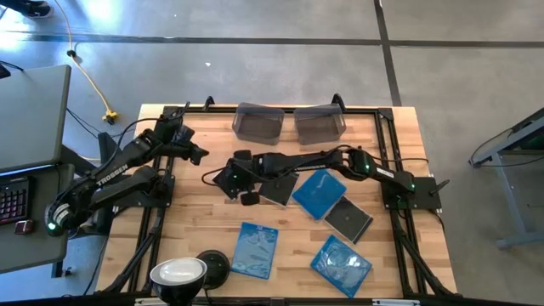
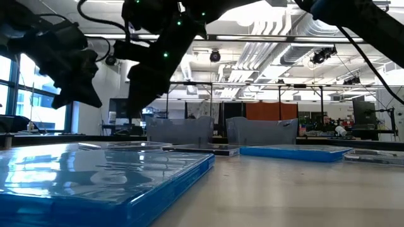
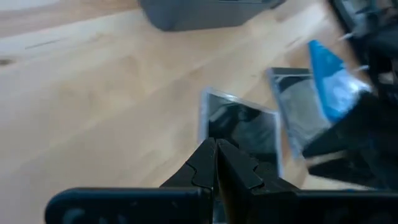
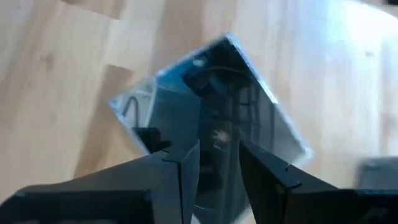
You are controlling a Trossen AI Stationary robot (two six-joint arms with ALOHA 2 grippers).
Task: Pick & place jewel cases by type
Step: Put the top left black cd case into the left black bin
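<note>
- Nearest the low camera, a blue jewel case (image 2: 95, 180) is lying flat on the table (image 1: 195, 229).
- Right gripper (image 4: 219, 152), fingers slightly parted, is hovering over a dark jewel case (image 4: 214, 121) at table centre; grasp looks next.
- Left gripper (image 3: 216, 163), fingers together and empty, is waiting near the table's left edge.
- "TROSSEN" is showing on the left arm (image 1: 110, 178).

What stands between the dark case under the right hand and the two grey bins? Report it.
Nothing visible. Only bare wood separates the dark case below the right hand from the bins. The left hand waits off to the side.
</note>
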